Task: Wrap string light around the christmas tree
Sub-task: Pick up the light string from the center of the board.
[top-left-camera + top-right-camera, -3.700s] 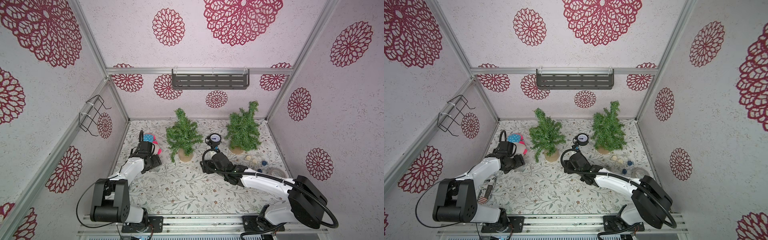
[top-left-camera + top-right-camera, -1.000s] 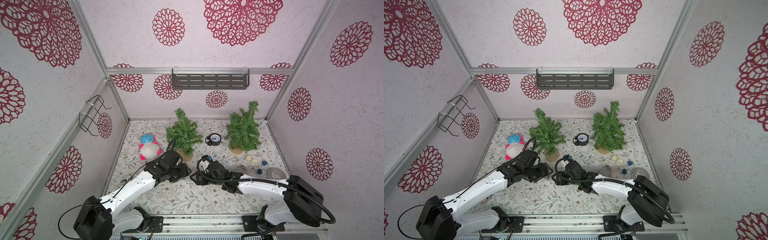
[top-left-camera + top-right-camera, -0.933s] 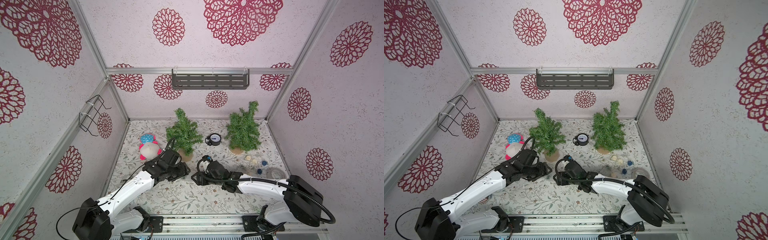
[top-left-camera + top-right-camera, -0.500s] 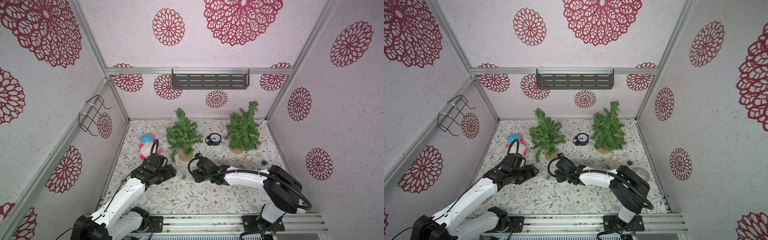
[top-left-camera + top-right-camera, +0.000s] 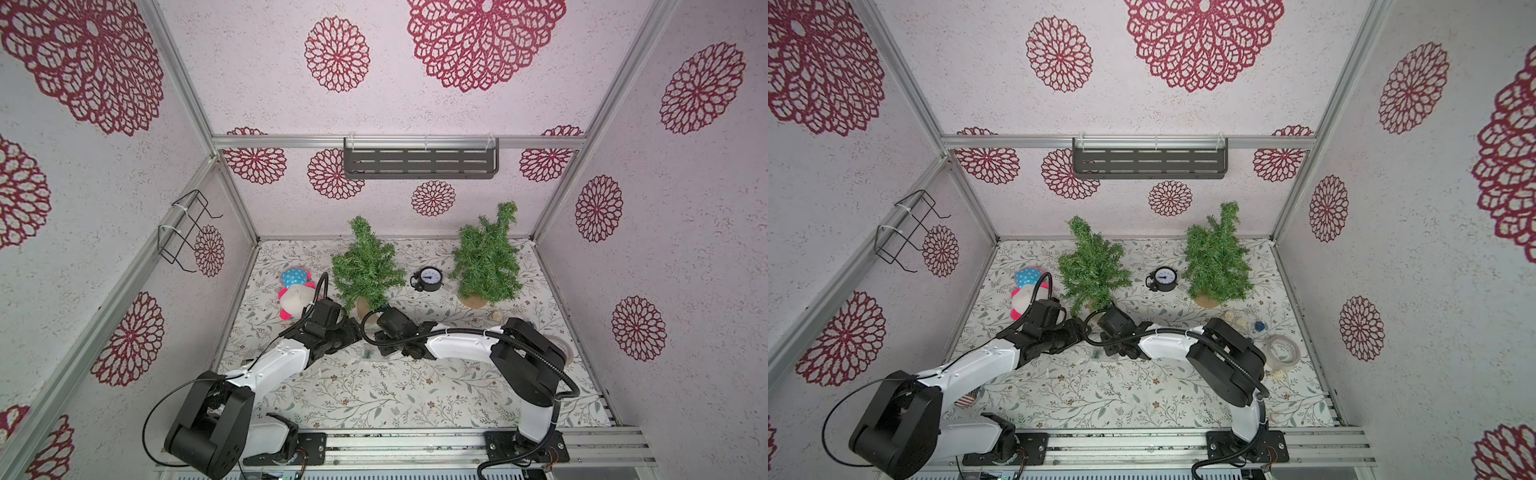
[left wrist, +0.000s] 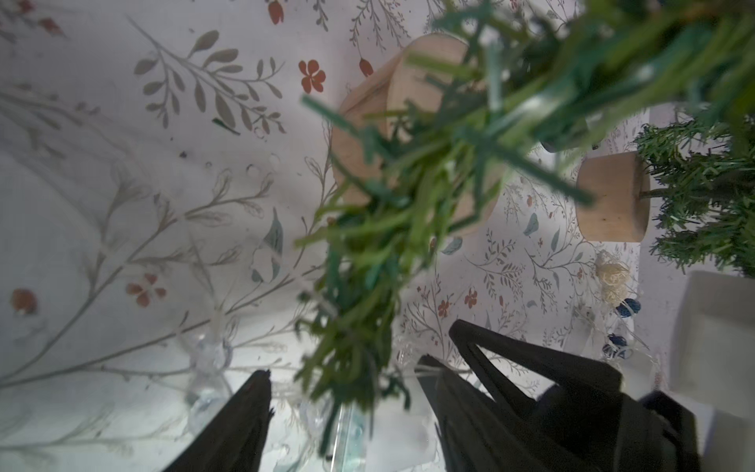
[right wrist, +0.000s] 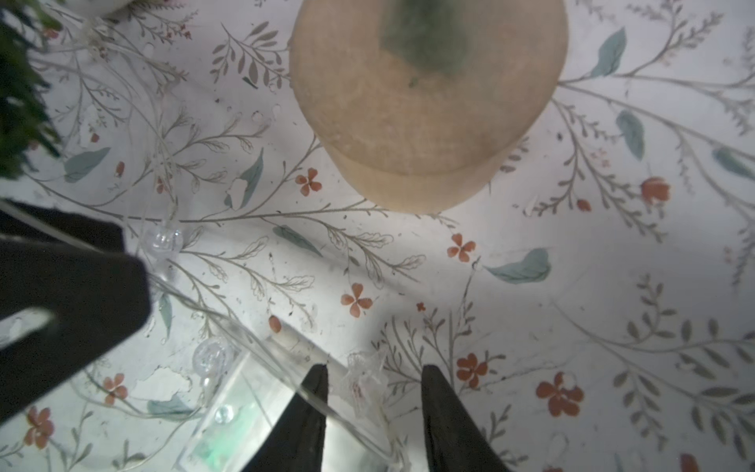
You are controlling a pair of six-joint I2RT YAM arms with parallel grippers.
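**Pickup step: string light lies on the mat, none on the tree.**

Top views: string light [image 5: 368, 354] lies on the table [image 5: 374, 399] at centre frame with part of its wire raised, just below the base of the left christmas tree [image 5: 365, 270]. Left gripper [image 5: 352, 329] and right gripper [image 5: 380, 348] sit low beside it, almost tip to tip. Left wrist: jaws released and wide apart, with only a blurred branch [image 6: 359, 286] hanging in front (no grasp). Right wrist: jaws parted, straddling a crumpled bit of wire [image 7: 363, 380] at bottom centre, and I can't see them pinching it. The clear battery box [image 7: 228, 412] is lower left and the wooden base [image 7: 425, 94] is top centre. Next, I'd say: pinch the wire, lift it, then feed it round the low branches. Room: open mat in the lower frame, with the clock [image 5: 428, 279] and second tree [image 5: 486, 257] well apart. The tight spot is the two grippers crowding each other under the branches.
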